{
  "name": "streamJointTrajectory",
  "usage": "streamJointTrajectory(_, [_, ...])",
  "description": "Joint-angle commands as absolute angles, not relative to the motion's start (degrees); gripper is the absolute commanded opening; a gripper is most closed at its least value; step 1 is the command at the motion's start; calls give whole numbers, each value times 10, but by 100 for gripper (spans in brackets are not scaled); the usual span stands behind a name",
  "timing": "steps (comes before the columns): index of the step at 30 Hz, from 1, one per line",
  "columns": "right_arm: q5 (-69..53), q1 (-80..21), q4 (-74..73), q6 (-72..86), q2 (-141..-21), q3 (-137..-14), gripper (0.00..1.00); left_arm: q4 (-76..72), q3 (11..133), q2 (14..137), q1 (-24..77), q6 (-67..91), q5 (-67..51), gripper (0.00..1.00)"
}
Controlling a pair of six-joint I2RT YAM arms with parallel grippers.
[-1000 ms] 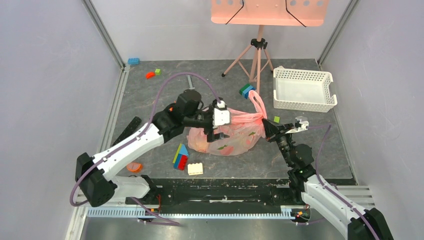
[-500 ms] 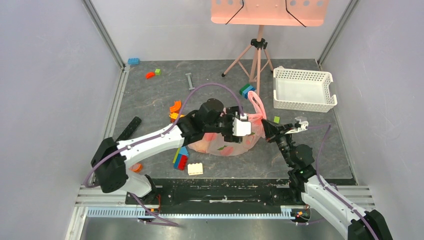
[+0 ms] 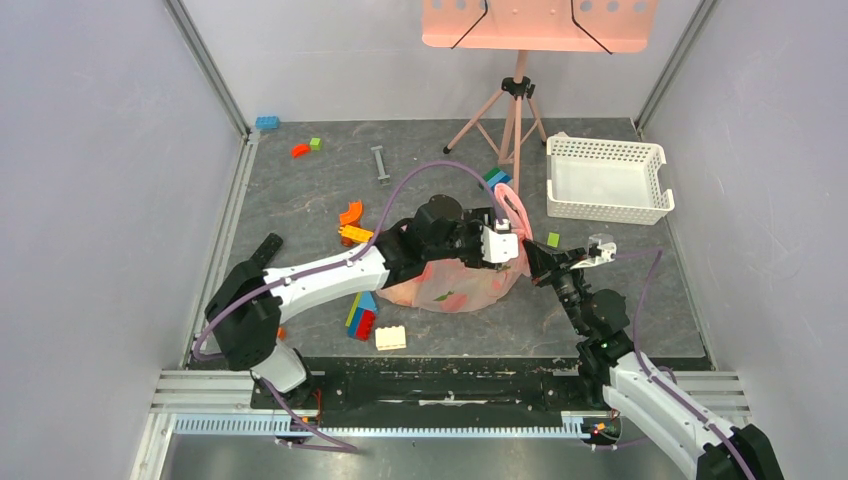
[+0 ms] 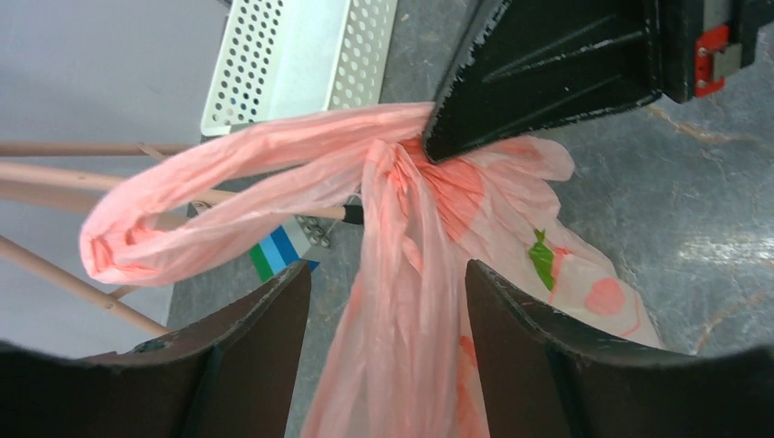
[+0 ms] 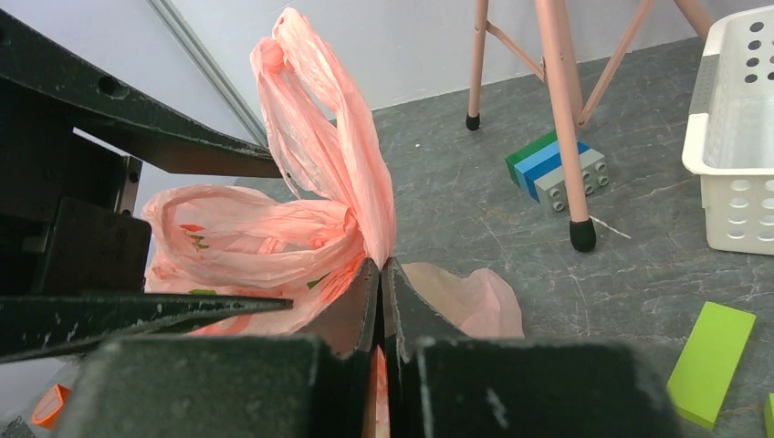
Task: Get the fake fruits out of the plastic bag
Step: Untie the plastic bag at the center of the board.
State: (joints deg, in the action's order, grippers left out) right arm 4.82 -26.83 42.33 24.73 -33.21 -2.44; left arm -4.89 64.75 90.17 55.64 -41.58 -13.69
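Note:
The pink plastic bag (image 3: 450, 285) lies crumpled at the middle of the floor, one handle loop (image 3: 516, 207) standing up. My right gripper (image 3: 531, 256) is shut on the bag's neck, seen pinched in the right wrist view (image 5: 381, 265). My left gripper (image 3: 508, 246) is open, its jaws straddling the twisted bag neck (image 4: 402, 310) without closing on it, just short of the right gripper's fingers (image 4: 548, 73). The left fingers (image 5: 164, 137) show beside the bag (image 5: 274, 237) in the right wrist view. The fake fruits are hidden inside the bag.
A white lattice basket (image 3: 605, 180) stands at the back right. A pink tripod (image 3: 515, 110) stands behind the bag, with a green-blue-grey block (image 5: 552, 169) by its leg. Loose blocks (image 3: 362, 314) lie at the front left, orange ones (image 3: 350, 225) left of the bag, and a green tile (image 5: 712, 365) to the right.
My left arm has swung right across the bag, from its left side to the neck by the right gripper. The right gripper has stayed shut on the bag.

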Motion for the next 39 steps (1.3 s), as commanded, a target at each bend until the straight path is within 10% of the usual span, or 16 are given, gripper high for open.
streamJointTrajectory(1, [44, -267, 427, 237, -325, -37, 0, -89, 682, 913, 558, -399, -129, 67])
streamJointTrajectory(13, [47, -267, 421, 232, -322, -41, 0, -50, 693, 915, 558, -398, -138, 48])
streamJointTrajectory(24, [55, -267, 413, 224, -316, -46, 0, -64, 673, 862, 559, -312, -102, 2])
streamJointTrajectory(39, [79, -267, 371, 222, -290, -69, 0, -98, 620, 725, 560, -14, 50, 2])
